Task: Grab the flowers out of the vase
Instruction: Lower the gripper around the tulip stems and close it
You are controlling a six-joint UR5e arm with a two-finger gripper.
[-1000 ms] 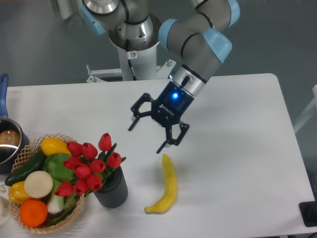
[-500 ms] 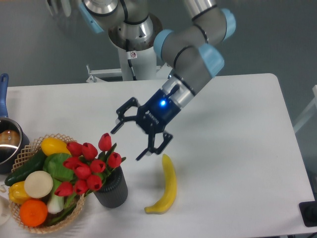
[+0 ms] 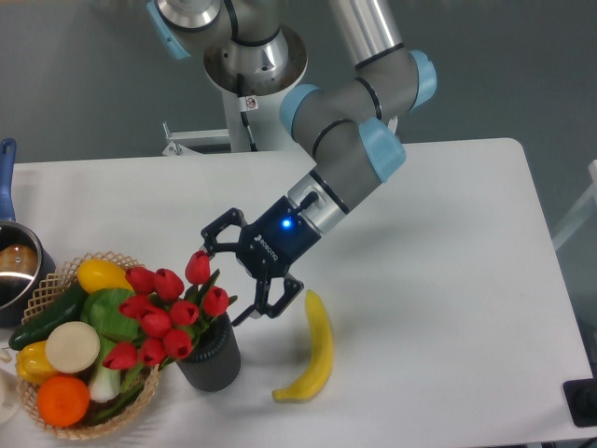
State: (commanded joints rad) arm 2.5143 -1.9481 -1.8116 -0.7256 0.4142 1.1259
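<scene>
The flowers [image 3: 166, 313], a bunch of red tulip buds with green leaves, stand in the dark grey ribbed vase [image 3: 210, 355] near the table's front left. My gripper [image 3: 220, 284] is open, its fingers pointing left. It sits just right of the bunch, with the rightmost buds close to or between its fingertips [image 3: 244, 316]. It holds nothing. The lower parts of the stems are hidden inside the vase.
A yellow banana [image 3: 312, 350] lies right of the vase. A wicker basket [image 3: 47, 289] with produce stands left of the vase, partly under the blooms. A metal pot [image 3: 16, 266] with a blue handle is at the left edge.
My gripper has moved left and down towards the flowers, staying open. The flowers, vase and banana have not moved.
</scene>
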